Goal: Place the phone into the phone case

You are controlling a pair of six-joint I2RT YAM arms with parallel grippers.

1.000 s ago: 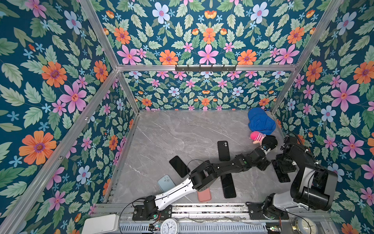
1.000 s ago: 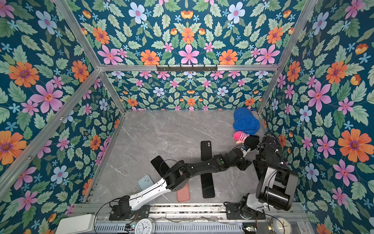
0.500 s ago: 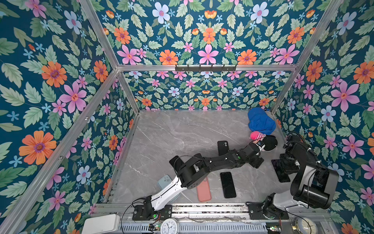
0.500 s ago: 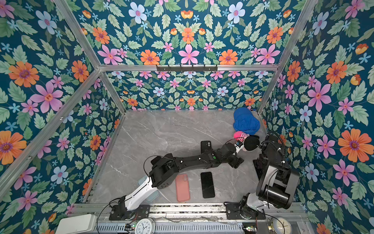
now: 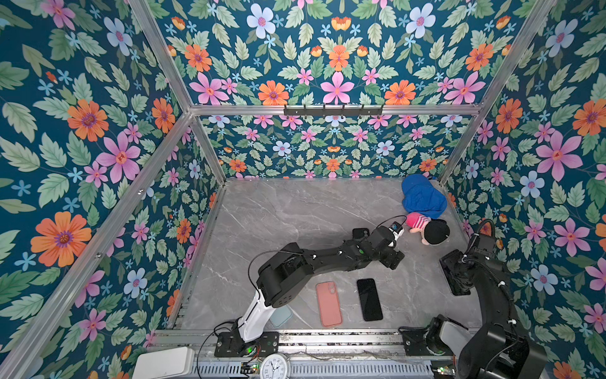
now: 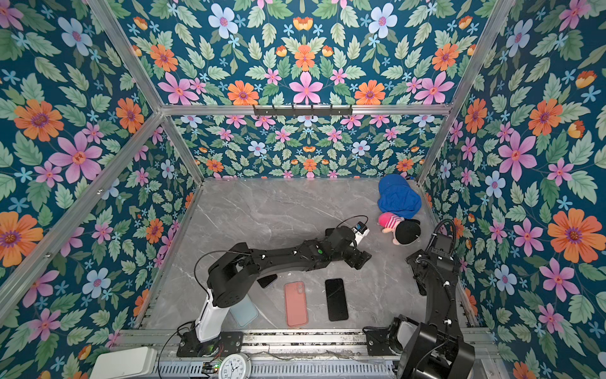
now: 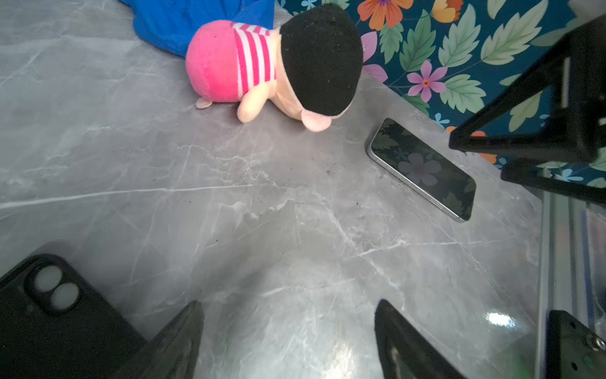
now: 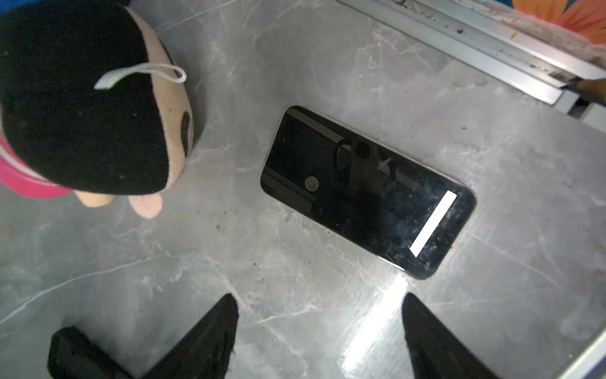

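A dark-screened phone (image 8: 367, 193) (image 7: 423, 169) with a silver edge lies flat by the right wall, partly under my right arm in both top views (image 5: 458, 290) (image 6: 423, 288). My right gripper (image 8: 318, 305) (image 5: 454, 262) (image 6: 415, 262) hovers just short of it, open and empty. A black phone case (image 7: 49, 321) (image 5: 360, 233) with a camera cut-out lies beside my left gripper (image 7: 288, 315) (image 5: 392, 259) (image 6: 359, 259), which is open over bare table. My left arm hides most of the case in both top views.
A second black phone (image 5: 369, 299) and a salmon case (image 5: 329, 303) lie near the front edge, a pale blue case (image 5: 282, 316) under my left arm. A plush doll (image 5: 429, 229) (image 8: 82, 98) and blue cloth (image 5: 421, 197) sit back right.
My left gripper has drawn back to the left, away from the right gripper and the phone by the wall. Its arm no longer covers the front phone. The right arm's elbow has swung toward the front edge.
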